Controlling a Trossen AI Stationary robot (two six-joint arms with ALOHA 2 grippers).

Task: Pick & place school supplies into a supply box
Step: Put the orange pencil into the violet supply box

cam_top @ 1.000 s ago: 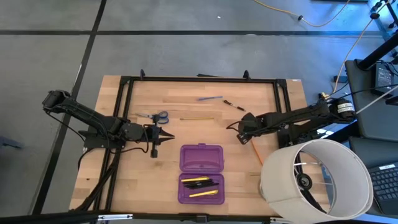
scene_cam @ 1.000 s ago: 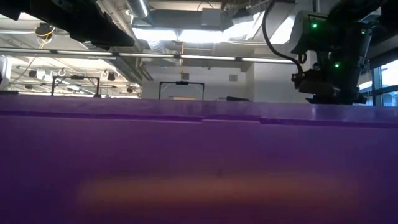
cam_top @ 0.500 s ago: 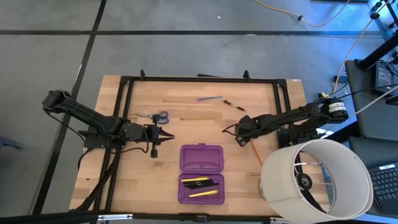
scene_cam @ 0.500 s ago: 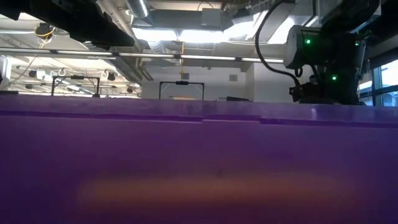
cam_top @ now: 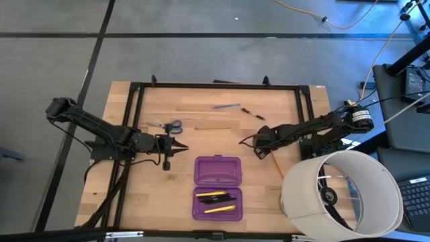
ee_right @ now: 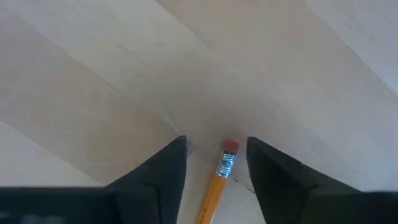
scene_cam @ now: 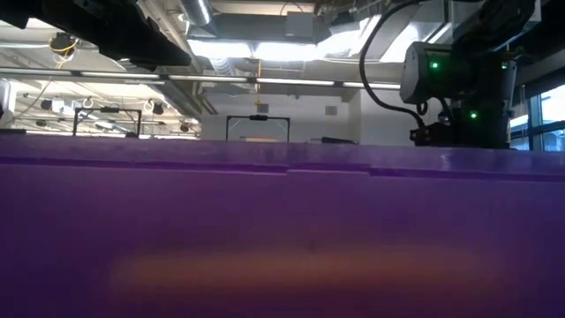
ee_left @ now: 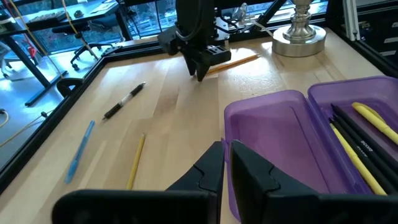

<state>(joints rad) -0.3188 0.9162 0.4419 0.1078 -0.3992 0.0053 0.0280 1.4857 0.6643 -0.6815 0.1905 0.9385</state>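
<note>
Open purple supply box (cam_top: 217,187) holds pens and pencils; scissors (cam_top: 169,125), pens, pencils lie scattered on wood.

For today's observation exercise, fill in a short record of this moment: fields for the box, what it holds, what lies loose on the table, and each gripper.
supply box: purple case, open flat, near table edge
in box: yellow pencils and dark pens
loose on table: scissors, blue pen, black pen, yellow pencil
right gripper: down at the table, fingers either side of an orange pencil, eraser end, not yet closed on it
left gripper: shut, empty, beside the box
</note>
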